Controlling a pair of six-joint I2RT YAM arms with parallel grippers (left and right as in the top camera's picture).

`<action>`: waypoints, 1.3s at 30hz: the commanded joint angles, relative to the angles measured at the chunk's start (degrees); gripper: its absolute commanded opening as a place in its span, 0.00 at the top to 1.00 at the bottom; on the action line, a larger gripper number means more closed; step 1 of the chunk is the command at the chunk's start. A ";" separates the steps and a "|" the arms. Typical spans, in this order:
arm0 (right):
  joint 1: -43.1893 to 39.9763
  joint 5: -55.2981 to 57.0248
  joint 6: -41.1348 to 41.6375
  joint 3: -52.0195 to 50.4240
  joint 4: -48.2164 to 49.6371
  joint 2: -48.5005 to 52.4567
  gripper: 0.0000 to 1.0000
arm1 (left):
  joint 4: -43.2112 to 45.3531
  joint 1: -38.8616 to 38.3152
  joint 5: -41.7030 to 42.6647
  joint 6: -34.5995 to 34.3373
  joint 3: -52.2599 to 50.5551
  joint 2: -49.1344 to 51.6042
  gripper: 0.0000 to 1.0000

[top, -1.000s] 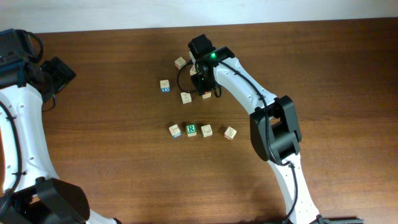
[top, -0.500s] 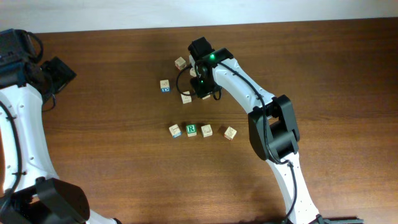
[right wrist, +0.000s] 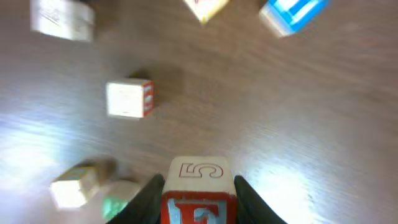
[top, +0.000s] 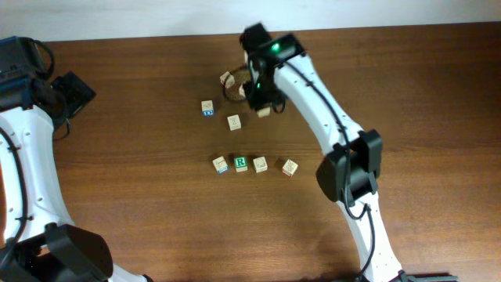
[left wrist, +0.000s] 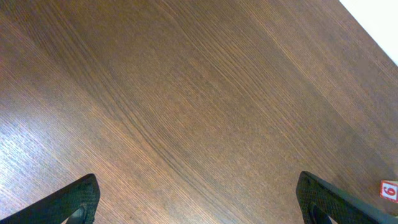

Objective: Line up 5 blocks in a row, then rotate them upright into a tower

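1. The right pincer [right wrist: 200, 194] is clamped on the E block [right wrist: 200, 179], with one jaw against each of two opposite side faces. The red "E" face is turned toward the wrist camera, and a face marked "5" shows above it.
2. That view is blurred, but the E block is clearly lifted off the worktop [left wrist: 186, 93].
3. Judged by its look, this small pale-wood cube is light, stiff and hard to crush. The smooth printed faces may be a little slippery.
4. The best hold is probably the one seen here: flat pads centred on two parallel faces. A grip on edges or corners would likely let the cube pivot or pop out during a turn.
5. A plain tan block [right wrist: 129, 98] lies ahead of the right pincer and to its left, apart from it. The R block [top: 240, 163] sits in a row well apart, back toward the arm's base.
6. A blue-faced cube [right wrist: 291, 11] lies ahead and to the right; it is probably not one to turn.
7. The left pincer [left wrist: 199, 200] stands with its jaws wide apart and nothing between them.
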 commanded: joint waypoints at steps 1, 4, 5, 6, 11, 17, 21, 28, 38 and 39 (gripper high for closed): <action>-1.86 -0.59 1.79 13.27 -6.86 -3.89 0.70 | -0.02 0.09 0.35 -0.68 0.79 -0.35 0.01; -2.84 -1.20 1.77 24.55 -13.38 -4.17 0.70 | -0.02 0.09 0.35 -0.68 0.79 -0.35 0.01; -3.10 -2.82 1.86 25.00 -13.35 -5.62 0.70 | -0.02 0.09 0.35 -0.68 0.79 -0.35 0.01; -3.43 -3.32 3.15 24.98 -13.35 -8.07 0.70 | -0.02 0.09 0.37 -0.68 0.79 -0.35 0.01; -3.54 -3.15 3.04 21.46 -13.35 -17.53 0.69 | -0.02 0.09 0.35 -0.68 0.79 -0.35 0.01; -3.54 1.75 5.46 2.91 -13.35 -28.96 0.69 | -0.02 0.09 0.35 -0.68 0.79 -0.35 0.01; -3.52 6.23 12.81 -14.71 -12.83 -30.14 0.69 | -0.02 0.09 0.35 -0.70 0.79 -0.35 0.01; -4.79 3.65 17.81 -48.94 5.75 -29.35 0.69 | -0.02 0.09 0.35 -0.70 0.79 -0.35 0.01; -8.46 -5.40 19.78 -67.45 22.38 -29.35 0.69 | -0.02 0.09 0.35 -0.70 0.79 -0.35 0.01; -8.17 -5.84 21.18 -68.83 24.00 -29.31 0.69 | -0.02 0.09 0.37 -0.68 0.79 -0.35 0.01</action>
